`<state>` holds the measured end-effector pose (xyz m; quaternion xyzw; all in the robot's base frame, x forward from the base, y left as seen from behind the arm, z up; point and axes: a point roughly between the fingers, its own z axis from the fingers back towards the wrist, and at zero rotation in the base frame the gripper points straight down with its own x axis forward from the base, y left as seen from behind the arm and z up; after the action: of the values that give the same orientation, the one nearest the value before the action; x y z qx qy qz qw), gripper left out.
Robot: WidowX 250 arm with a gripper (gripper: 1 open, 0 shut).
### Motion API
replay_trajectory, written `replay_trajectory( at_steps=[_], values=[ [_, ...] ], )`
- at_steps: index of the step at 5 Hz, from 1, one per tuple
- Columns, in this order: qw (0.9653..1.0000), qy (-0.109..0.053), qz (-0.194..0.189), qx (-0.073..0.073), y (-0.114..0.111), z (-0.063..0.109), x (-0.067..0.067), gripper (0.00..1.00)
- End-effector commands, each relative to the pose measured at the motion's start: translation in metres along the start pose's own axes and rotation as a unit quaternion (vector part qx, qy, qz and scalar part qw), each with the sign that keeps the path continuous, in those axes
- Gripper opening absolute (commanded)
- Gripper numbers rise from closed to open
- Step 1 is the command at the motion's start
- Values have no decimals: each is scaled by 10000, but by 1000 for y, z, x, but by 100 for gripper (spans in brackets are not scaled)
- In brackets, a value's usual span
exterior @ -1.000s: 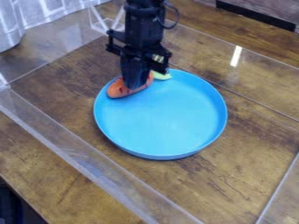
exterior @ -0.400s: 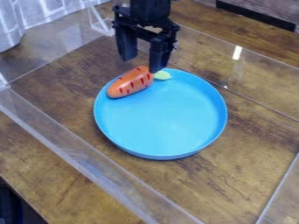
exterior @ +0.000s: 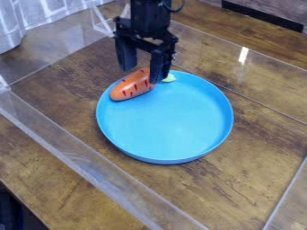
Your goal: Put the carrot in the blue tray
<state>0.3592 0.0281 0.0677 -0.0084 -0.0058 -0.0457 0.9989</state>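
The orange carrot [exterior: 132, 86] lies tilted across the far-left rim of the round blue tray [exterior: 180, 126], with its pale green tip [exterior: 170, 78] pointing right along the rim. My black gripper [exterior: 144, 63] hangs straight down just above the carrot's upper end. Its jaws are open and nothing is held between them. The right finger [exterior: 161, 65] comes down close to the carrot's leafy end; I cannot tell whether it touches.
The tray sits on a dark wooden tabletop [exterior: 72, 81]. Clear panel edges [exterior: 48, 126] run along the left and front. A pale object [exterior: 10, 27] stands at the far left corner.
A second ago the gripper was shut low on the carrot. It opened and let go, leaving the carrot on the tray's rim, rose, and has since sunk slightly.
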Motion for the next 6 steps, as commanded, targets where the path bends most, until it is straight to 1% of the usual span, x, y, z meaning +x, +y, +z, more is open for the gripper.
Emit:
replay_trajectory(
  at_steps=[1, 3, 5, 6],
  values=[
    [9994, -327, 86, 88, 16, 13, 11, 100],
    [9997, -182, 76, 133, 26, -6, 15, 100],
    [9997, 1, 119, 205, 33, -20, 18, 100],
    [9997, 36, 118, 233, 34, -21, 18, 0]
  ],
)
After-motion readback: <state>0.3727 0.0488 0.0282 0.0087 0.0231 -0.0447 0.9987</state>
